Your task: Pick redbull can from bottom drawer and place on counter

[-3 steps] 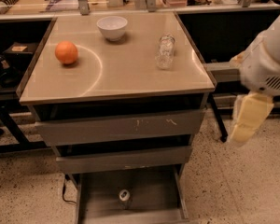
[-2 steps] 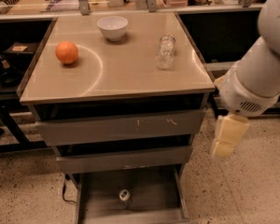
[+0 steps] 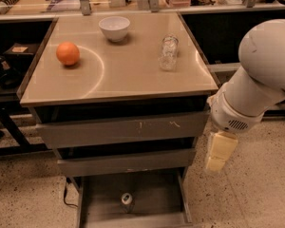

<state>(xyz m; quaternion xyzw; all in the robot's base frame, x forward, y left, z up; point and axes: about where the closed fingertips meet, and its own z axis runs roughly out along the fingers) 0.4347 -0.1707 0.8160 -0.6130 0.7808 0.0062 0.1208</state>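
Since the earlier frame the arm has swung leftward and down, carrying the gripper [image 3: 219, 152] closer to the cabinet's right side. On the left of the counter [image 3: 133, 77] we see an orange [image 3: 67, 53] beside a faint white arc. A white bowl [image 3: 114, 28] sits farther back.

Below, the two upper drawers [image 3: 118, 129] are shut and the bottom drawer [image 3: 156, 194] is pulled open toward us. The redbull can [image 3: 127, 199] stands upright on its flat grey floor, slightly left of centre and apart from the walls. It is small and slim, with a pale silver top and dull dark sides.

Right of the bowl a clear plastic bottle [image 3: 168, 52] stands on the counter. At the far right the gripper hangs pointing down, just beside the middle drawer's right end and above the floor. We cannot tell whether it is open or closed.
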